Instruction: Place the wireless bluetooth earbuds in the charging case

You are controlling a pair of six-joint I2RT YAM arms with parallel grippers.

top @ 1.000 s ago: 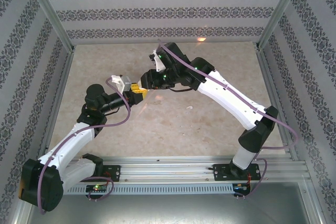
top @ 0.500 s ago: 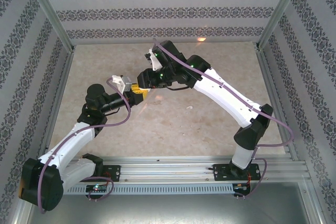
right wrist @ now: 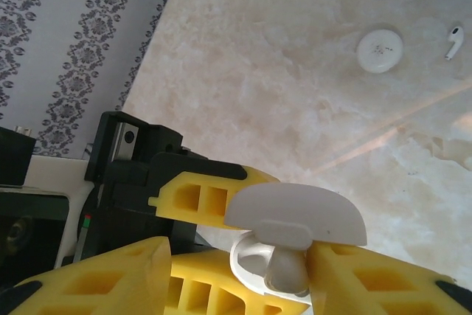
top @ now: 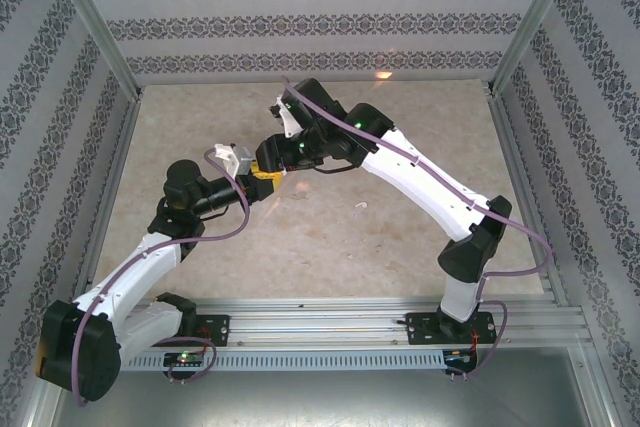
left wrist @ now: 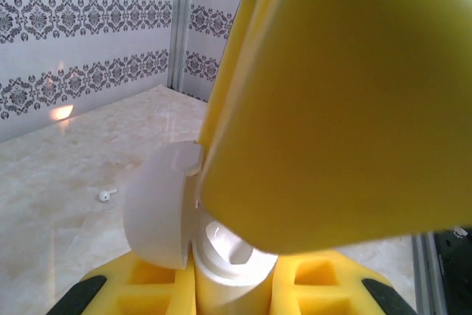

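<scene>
Left gripper [left wrist: 230, 285] clamped on charging case [left wrist: 225, 256], lid [left wrist: 158, 208] open. Right gripper [right wrist: 240, 274] at case mouth, jaws part-way apart; grip on small white piece [right wrist: 289, 274] there: cannot tell. Seating unconfirmed. One earbud [right wrist: 453, 42] loose on table [right wrist: 295, 71] near round case [right wrist: 380, 50]. Judgement: insertion in hand, task unfinished.

Left arm [top: 135, 269], right arm [top: 430, 190]: white shells, black joints [top: 183, 182], purple cables [top: 244, 209]; yellow hand fingers [right wrist: 96, 278], square cut-outs.

Grips the case [left wrist: 228, 256] in the left gripper [top: 262, 175], closed on its two sides. Leans the right gripper [top: 272, 161] down just above the case, opening hard to judge.
</scene>
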